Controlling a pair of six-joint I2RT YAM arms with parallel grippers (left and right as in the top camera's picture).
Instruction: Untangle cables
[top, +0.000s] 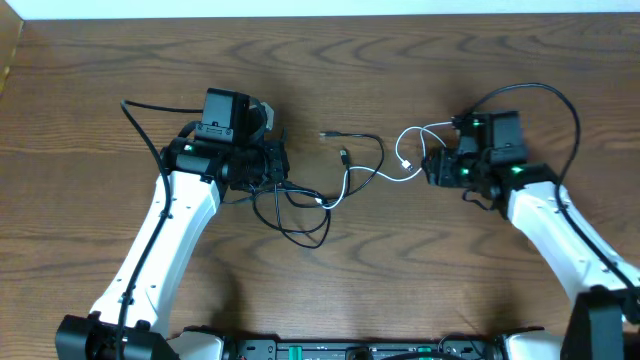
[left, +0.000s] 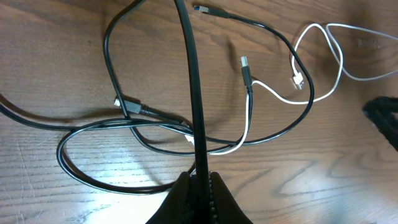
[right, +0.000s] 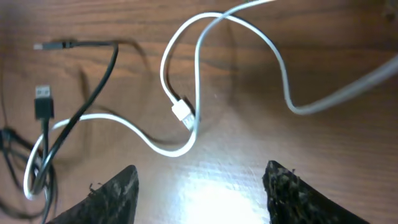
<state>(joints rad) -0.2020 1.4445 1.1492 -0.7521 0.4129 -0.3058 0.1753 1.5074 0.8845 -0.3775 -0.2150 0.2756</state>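
The black cable loops on the wooden table between the arms, crossing the white cable near the middle. My left gripper is shut on a strand of the black cable, which runs straight up from the jaws. The white cable curves away to the right. My right gripper is open and empty, low over the table just right of the white cable's loop. In the right wrist view the white cable and its white plug lie ahead of the open fingers. The black cable lies at the left.
The table is dark wood with a pale wall edge at the back. Thicker black wires arc from each arm, one at the left and one at the right. A black rack sits along the front edge.
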